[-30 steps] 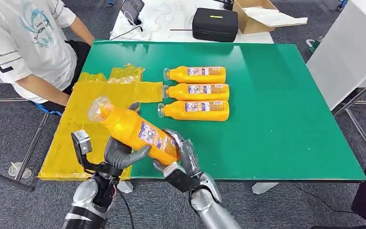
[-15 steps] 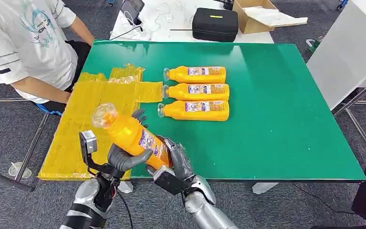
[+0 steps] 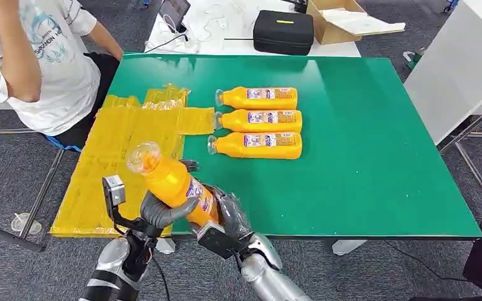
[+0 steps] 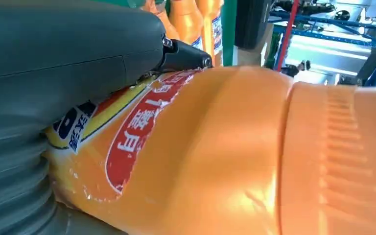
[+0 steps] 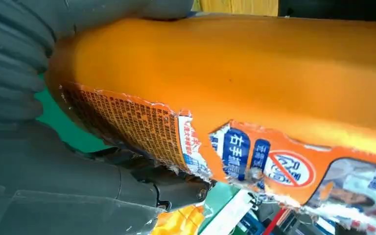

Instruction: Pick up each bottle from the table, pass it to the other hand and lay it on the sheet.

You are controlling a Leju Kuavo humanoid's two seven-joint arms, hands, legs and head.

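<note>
Here, both hands hold one orange bottle [image 3: 172, 185] above the table [image 3: 364, 175] edge.
Left hand [image 3: 158, 210] wraps its middle, right hand [image 3: 229, 216] cups its base; firm the left grip before the right lets go.

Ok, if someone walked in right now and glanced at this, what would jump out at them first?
Probably the orange bottle tilted up at the table's near edge, gripped by both the left robot hand and the right robot hand. Then the three matching bottles lying side by side on the green table, with the crinkled yellow sheet to their left.
</note>
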